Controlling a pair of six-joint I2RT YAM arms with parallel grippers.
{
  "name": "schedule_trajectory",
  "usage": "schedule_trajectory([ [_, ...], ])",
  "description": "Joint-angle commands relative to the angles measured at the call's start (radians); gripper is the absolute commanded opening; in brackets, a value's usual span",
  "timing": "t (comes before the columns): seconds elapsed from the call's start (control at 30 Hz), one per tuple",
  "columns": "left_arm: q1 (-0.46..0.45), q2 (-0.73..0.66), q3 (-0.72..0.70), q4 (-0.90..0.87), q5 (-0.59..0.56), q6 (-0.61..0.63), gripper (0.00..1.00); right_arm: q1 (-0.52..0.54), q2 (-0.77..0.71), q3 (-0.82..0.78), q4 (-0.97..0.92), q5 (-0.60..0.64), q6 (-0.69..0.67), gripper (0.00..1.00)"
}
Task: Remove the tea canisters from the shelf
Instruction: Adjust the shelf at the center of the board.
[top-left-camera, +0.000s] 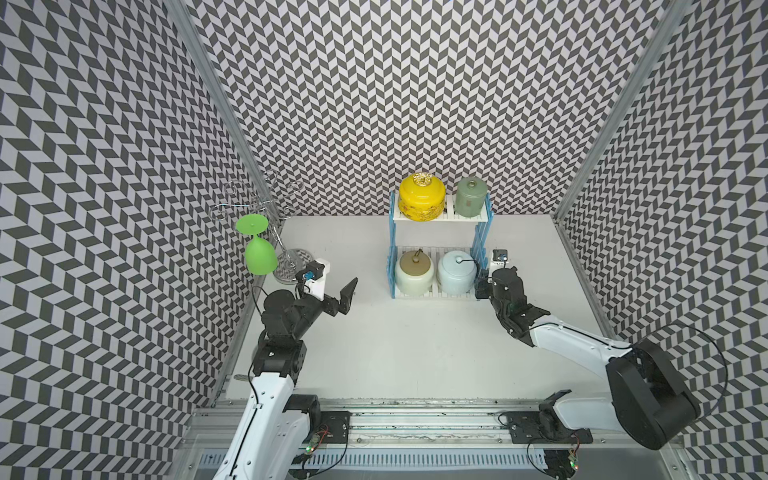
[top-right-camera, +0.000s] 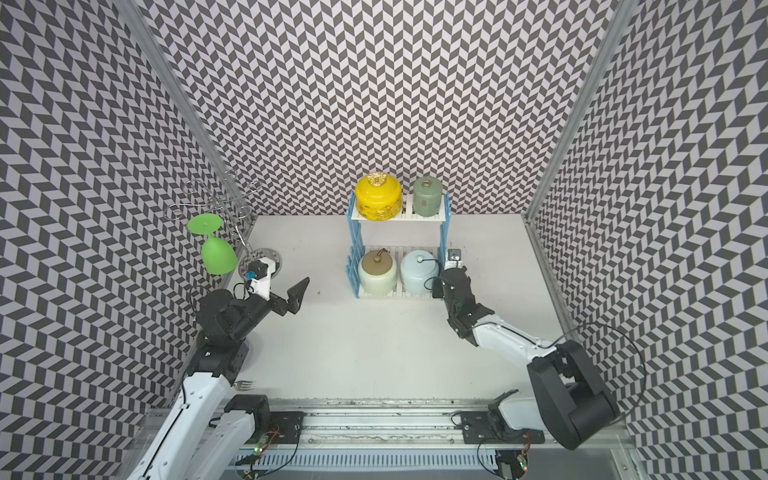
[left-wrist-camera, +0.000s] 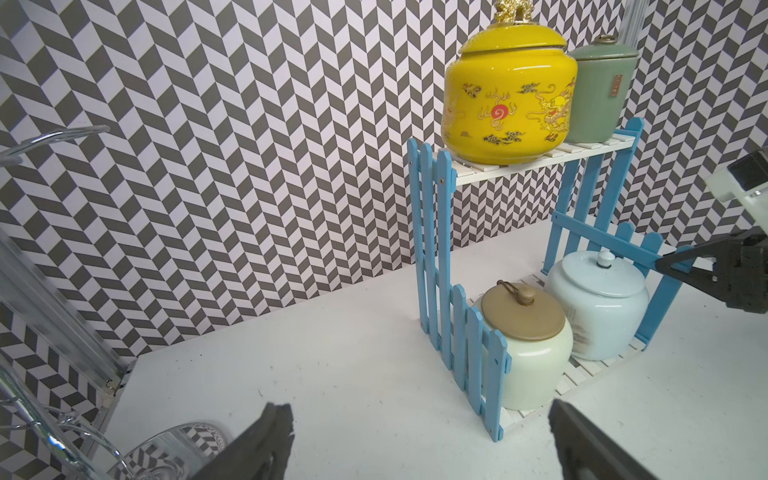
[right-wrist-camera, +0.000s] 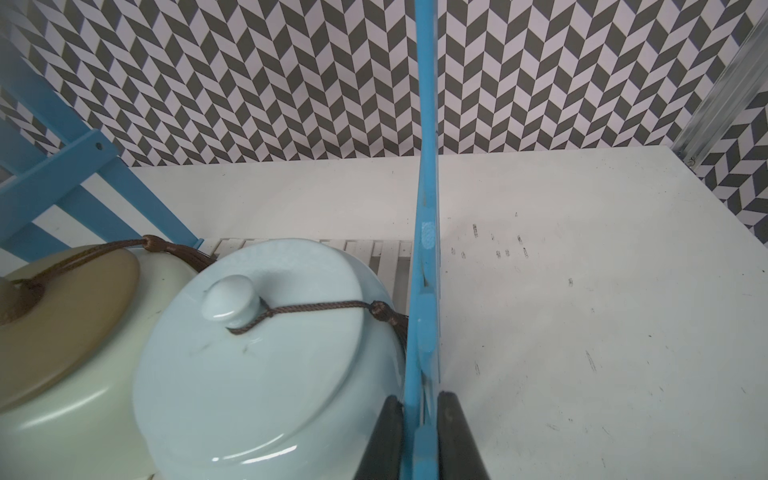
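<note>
White table (top-left-camera: 415, 353), chevron walls (top-left-camera: 415, 104); left tool (left-wrist-camera: 415, 407) apart, right tool (right-wrist-camera: 419, 399) clamps shelf (top-left-camera: 481, 239) side.

yellow canister (top-left-camera: 422, 203), sage-green canister (top-left-camera: 470, 200), pale-blue canister (top-left-camera: 457, 275), cream canister (top-left-camera: 414, 277); blue-and-white shelf (top-left-camera: 451, 217), grey chevron walls (top-left-camera: 374, 104)

Robot lab: patterned walls (top-left-camera: 415, 104), aluminium rail (top-left-camera: 415, 415)

A green goblet (top-left-camera: 258, 249) is hung upside down, foot uppermost, from a chrome wire stand (top-left-camera: 296, 258) set at the back left corner of the white bench (top-left-camera: 415, 340). The bench is enclosed by chevron-patterned walls (top-left-camera: 415, 104). A fork (top-right-camera: 245, 385) is seen near its front left edge.
</note>
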Motion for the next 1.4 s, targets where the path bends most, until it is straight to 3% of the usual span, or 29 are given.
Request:
schedule_trajectory([
  [0.0,-0.009,-0.007,-0.015,0.029,0.008,0.009,1.00,-0.003,-0.036,-0.009,-0.038,-0.001,-0.003,0.03],
  [0.17,-0.007,-0.002,-0.015,0.025,0.020,0.007,1.00,-0.003,-0.094,0.056,-0.117,-0.024,0.026,0.46],
  [0.23,-0.008,-0.008,-0.022,0.036,0.022,0.007,1.00,-0.003,-0.132,0.075,-0.125,-0.048,0.027,0.59],
  [0.6,-0.003,-0.013,-0.027,0.043,0.064,-0.002,1.00,-0.003,-0.267,0.239,-0.178,-0.112,-0.082,0.90],
  [0.73,-0.012,-0.026,-0.040,0.068,0.076,-0.009,1.00,-0.003,-0.262,0.331,-0.205,-0.113,-0.126,1.00],
  [1.0,-0.039,-0.041,-0.054,0.110,0.108,-0.049,1.00,-0.004,-0.154,0.519,-0.202,-0.103,-0.214,1.00],
  [1.37,-0.050,-0.065,-0.049,0.118,0.154,-0.080,1.00,-0.004,0.111,0.796,-0.235,-0.091,-0.161,1.00],
])
